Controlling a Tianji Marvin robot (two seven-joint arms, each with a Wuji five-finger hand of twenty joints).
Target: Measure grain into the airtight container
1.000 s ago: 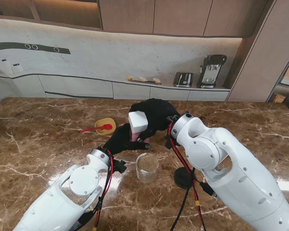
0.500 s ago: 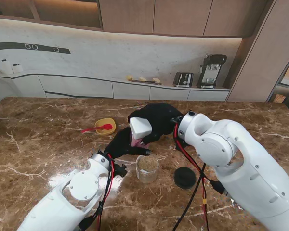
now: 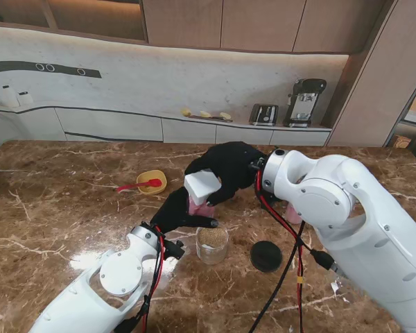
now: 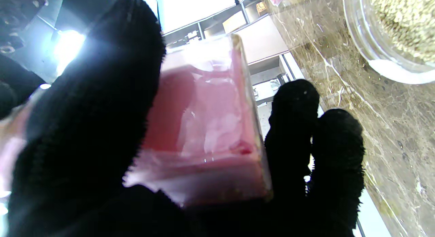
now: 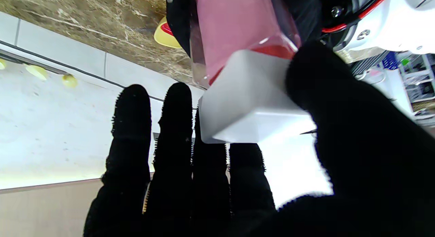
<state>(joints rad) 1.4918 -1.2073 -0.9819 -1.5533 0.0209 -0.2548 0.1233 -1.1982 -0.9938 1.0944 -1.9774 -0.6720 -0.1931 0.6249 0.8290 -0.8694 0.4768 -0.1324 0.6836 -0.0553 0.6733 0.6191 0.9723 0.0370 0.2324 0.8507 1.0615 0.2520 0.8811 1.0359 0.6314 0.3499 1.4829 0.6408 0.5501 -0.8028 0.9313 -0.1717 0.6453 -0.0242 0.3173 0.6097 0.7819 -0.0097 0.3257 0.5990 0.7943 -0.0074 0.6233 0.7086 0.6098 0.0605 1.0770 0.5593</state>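
Observation:
My left hand (image 3: 172, 210) is shut on a clear pink container (image 3: 197, 206), which it holds well above the table. In the left wrist view the container (image 4: 204, 128) fills the space between thumb and fingers. My right hand (image 3: 229, 166) is part open around a white square lid (image 3: 200, 186) resting tilted against the container's top end. The right wrist view shows that lid (image 5: 251, 104) between thumb and fingers against the pink container (image 5: 238, 29). A round glass jar (image 3: 212, 241) partly filled with grain stands nearer to me; its rim (image 4: 360, 43) shows beside the left hand.
A round black lid (image 3: 266, 255) lies flat to the right of the jar. A yellow bowl (image 3: 151, 182) with a red spoon sits to the left, farther from me. Red and black cables hang from the right wrist over the table. A small pink thing (image 3: 291, 212) peeks from behind the right forearm.
My right forearm has swung out a little to the right. The white lid has come down slightly onto the pink container. The left hand has barely moved.

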